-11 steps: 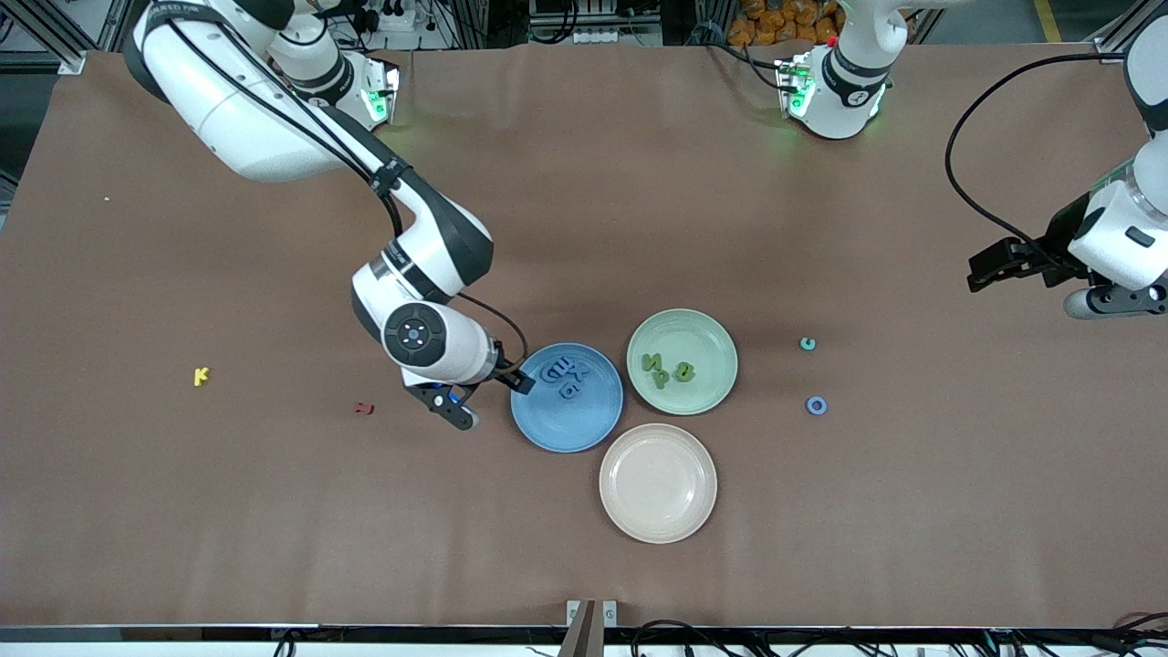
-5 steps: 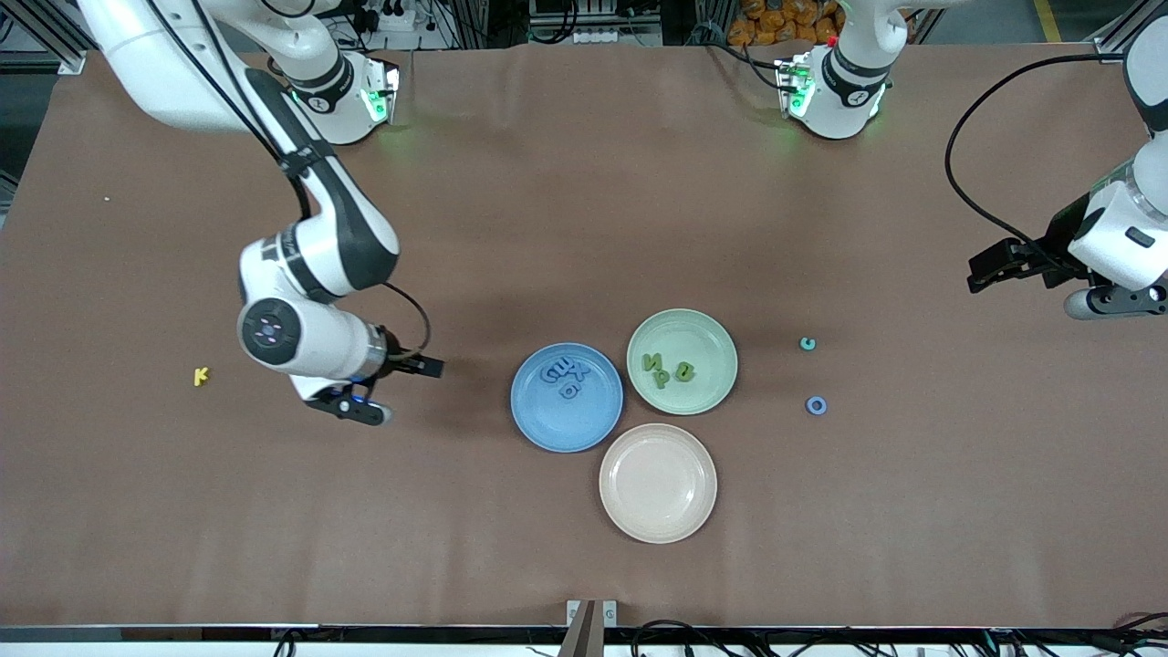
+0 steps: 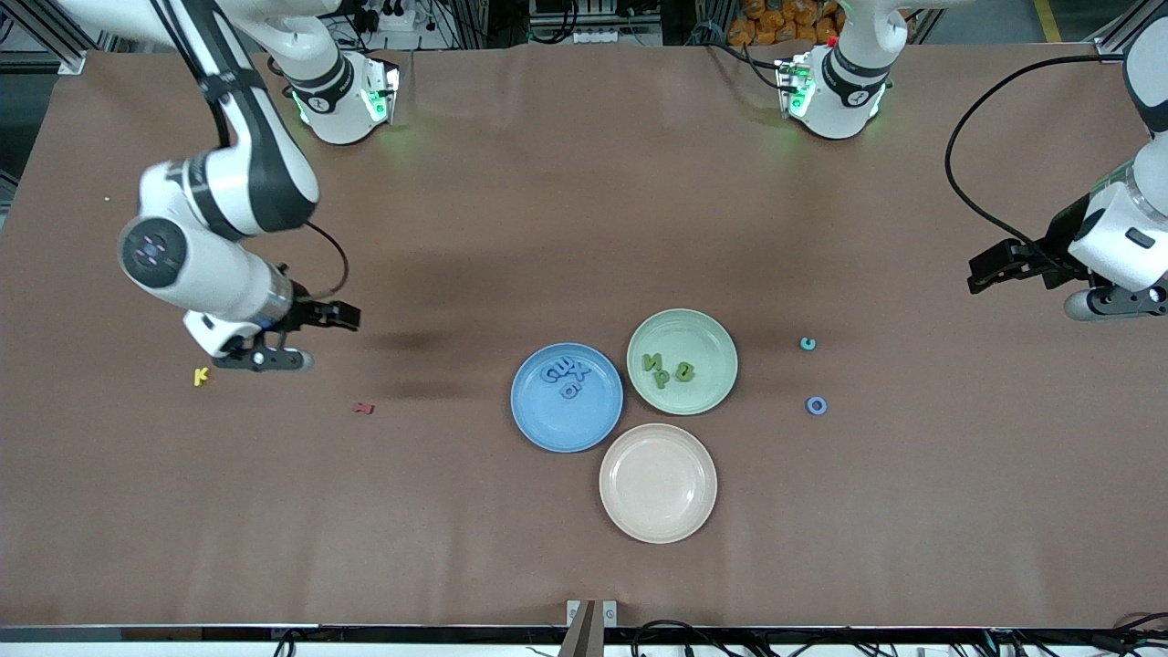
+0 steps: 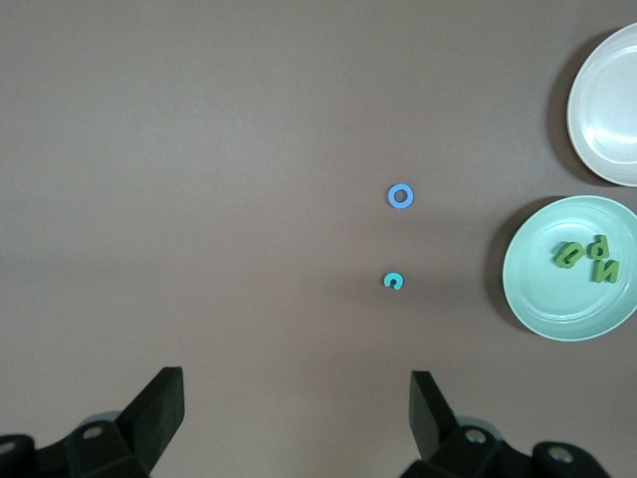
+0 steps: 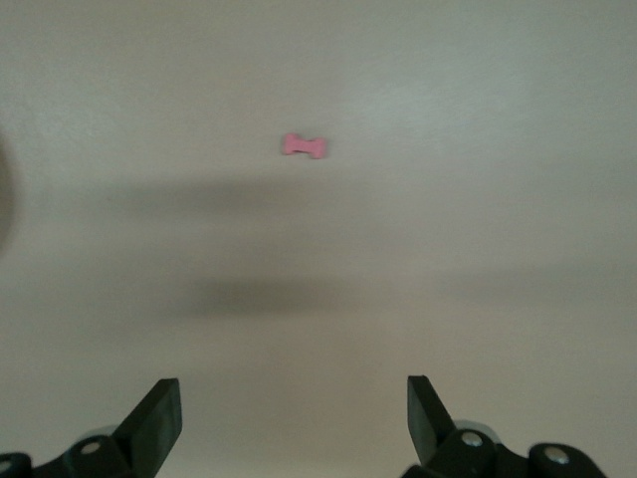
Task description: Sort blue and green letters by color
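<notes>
Several blue letters [image 3: 566, 374] lie on the blue plate [image 3: 547, 433]. Three green letters [image 3: 666, 370] lie on the green plate [image 3: 707, 338]; they also show in the left wrist view [image 4: 587, 259]. A blue O [image 3: 817, 405] and a teal C [image 3: 808, 344] lie loose on the table toward the left arm's end, and in the left wrist view the O [image 4: 400, 196] and the C [image 4: 394, 282] are apart. My right gripper [image 3: 347, 317] is open and empty over bare table beside the yellow K. My left gripper [image 3: 978, 274] waits, open and empty.
An empty cream plate [image 3: 658, 484] sits nearer the front camera than the two other plates. A small dark red letter [image 3: 364, 408] and a yellow K [image 3: 202, 375] lie toward the right arm's end. The red letter shows in the right wrist view [image 5: 306, 146].
My right gripper has moved from the blue plate's edge toward the right arm's end of the table, empty, and uncovered the red letter. The left arm has not moved.
</notes>
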